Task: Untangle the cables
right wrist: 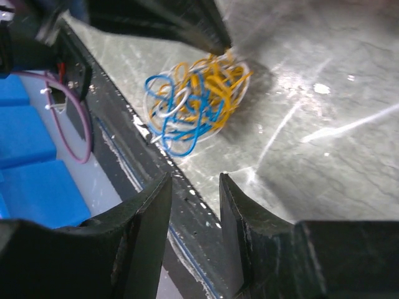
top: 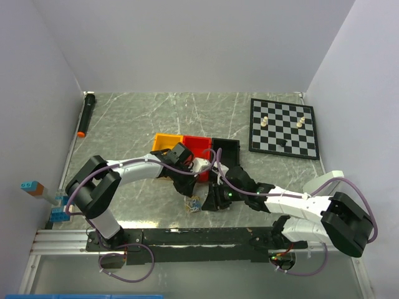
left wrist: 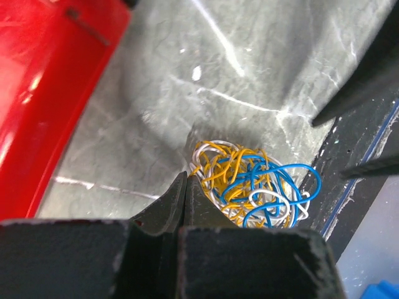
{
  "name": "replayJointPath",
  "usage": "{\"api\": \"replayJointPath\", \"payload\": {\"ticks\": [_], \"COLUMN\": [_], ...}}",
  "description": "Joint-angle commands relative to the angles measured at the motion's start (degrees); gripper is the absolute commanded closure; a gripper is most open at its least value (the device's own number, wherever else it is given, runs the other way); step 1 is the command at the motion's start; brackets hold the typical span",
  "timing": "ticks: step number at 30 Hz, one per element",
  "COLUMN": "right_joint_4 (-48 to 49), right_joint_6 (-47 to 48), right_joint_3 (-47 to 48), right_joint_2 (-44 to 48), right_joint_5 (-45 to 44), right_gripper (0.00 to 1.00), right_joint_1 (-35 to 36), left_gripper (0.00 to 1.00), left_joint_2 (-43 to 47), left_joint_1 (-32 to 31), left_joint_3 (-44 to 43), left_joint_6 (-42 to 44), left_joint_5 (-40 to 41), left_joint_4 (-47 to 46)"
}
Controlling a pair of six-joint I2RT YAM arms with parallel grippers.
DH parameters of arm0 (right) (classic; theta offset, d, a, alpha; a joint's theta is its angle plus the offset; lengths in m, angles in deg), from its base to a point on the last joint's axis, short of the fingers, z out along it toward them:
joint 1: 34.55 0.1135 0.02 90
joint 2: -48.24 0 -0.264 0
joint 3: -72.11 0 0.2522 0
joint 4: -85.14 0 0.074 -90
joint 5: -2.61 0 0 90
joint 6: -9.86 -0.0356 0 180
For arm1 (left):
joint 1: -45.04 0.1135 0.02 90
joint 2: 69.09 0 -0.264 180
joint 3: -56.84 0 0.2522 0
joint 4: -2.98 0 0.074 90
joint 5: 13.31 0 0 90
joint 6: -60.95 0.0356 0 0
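Note:
The cables are one small tangle of thin yellow, blue and white wires lying on the marble table, close to its near edge. In the left wrist view the cables sit just right of my left gripper, whose jaws are shut with the tips touching the tangle's left edge. No wire shows between them. From above, the left gripper points down at the tangle. My right gripper is open and holds nothing, a short way from the cables. In the top view the right gripper is just right of them.
Yellow, red and black bins stand in a row behind the arms. A chessboard with a few pieces lies at the back right. A black marker lies at the left wall. The black rail borders the near edge.

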Motion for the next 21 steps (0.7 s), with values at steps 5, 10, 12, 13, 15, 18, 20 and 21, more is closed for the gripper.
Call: {"api": "replayJointPath", "payload": {"ticks": [5, 10, 12, 13, 15, 18, 20, 21], "right_joint_4": [4.71, 4.89, 5.06, 4.98, 4.8, 5.59, 7.25, 7.96], "right_joint_6": [-0.78, -1.83, -2.8, -3.32, -4.12, -5.35, -6.05, -6.57], "right_joint_3": [0.79, 2.37, 2.81, 2.9, 3.25, 2.99, 2.55, 2.46], "right_joint_2": [0.52, -1.14, -1.5, -1.68, -2.03, -2.12, -2.12, -2.2], "right_joint_5": [0.38, -2.86, -4.97, -6.2, -8.31, -11.3, -11.92, -12.19], "right_gripper": [0.57, 0.54, 0.5, 0.49, 0.48, 0.48, 0.48, 0.49], "right_joint_1": [2.53, 4.21, 4.73, 5.08, 5.44, 5.79, 5.88, 5.88], "left_gripper": [0.99, 0.99, 0.99, 0.99, 0.99, 0.99, 0.99, 0.99], "left_joint_2": [2.03, 2.04, 2.04, 2.3, 2.39, 1.86, 1.33, 1.07], "left_joint_1": [0.79, 0.87, 0.96, 0.96, 0.96, 0.88, 0.96, 1.05], "left_joint_3": [-1.35, -1.53, -1.61, -1.44, -1.61, -2.14, -2.66, -2.93], "left_joint_6": [-3.68, -5.09, -6.23, -6.32, -8.41, -9.31, -9.84, -10.1], "left_joint_5": [1.79, 2.41, 2.23, 1.88, 1.18, 0.21, -0.32, -0.41], "left_joint_4": [0.84, 2.07, 2.51, 2.6, 2.95, 3.48, 3.65, 4.0]}}
